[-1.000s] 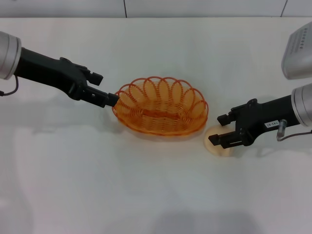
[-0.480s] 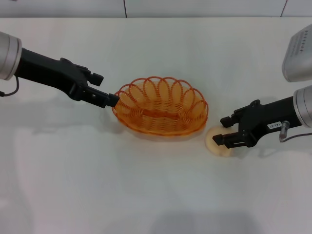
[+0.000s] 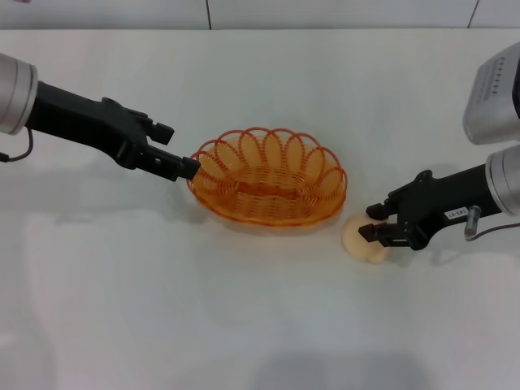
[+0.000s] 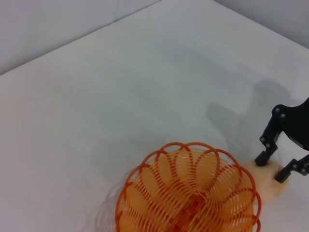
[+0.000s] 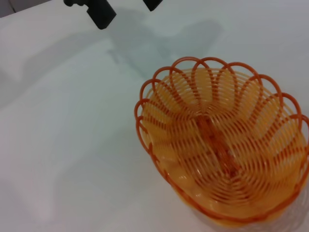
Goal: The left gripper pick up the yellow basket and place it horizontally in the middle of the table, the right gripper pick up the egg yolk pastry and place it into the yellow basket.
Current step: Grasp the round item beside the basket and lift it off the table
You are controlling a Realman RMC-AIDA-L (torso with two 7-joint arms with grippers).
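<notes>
The yellow basket [image 3: 268, 191] lies lengthwise on the white table [image 3: 244, 325], near the middle. It also shows in the left wrist view [image 4: 188, 203] and the right wrist view [image 5: 222, 145]. My left gripper [image 3: 179, 148] is open at the basket's left end. The right wrist view shows the left gripper [image 5: 125, 6] with its fingers apart and clear of the rim. The egg yolk pastry [image 3: 357, 240] rests on the table just right of the basket. My right gripper [image 3: 370, 221] is open, with a finger on either side of the pastry [image 4: 268, 184].
A silver-grey segment of my right arm [image 3: 494, 89] hangs over the table's right side. The table's far edge meets a wall [image 3: 260, 12] at the back. Bare white tabletop stretches in front of the basket.
My right gripper has shifted a little to the right and lower, down around the pastry. The left gripper and the basket have not moved.
</notes>
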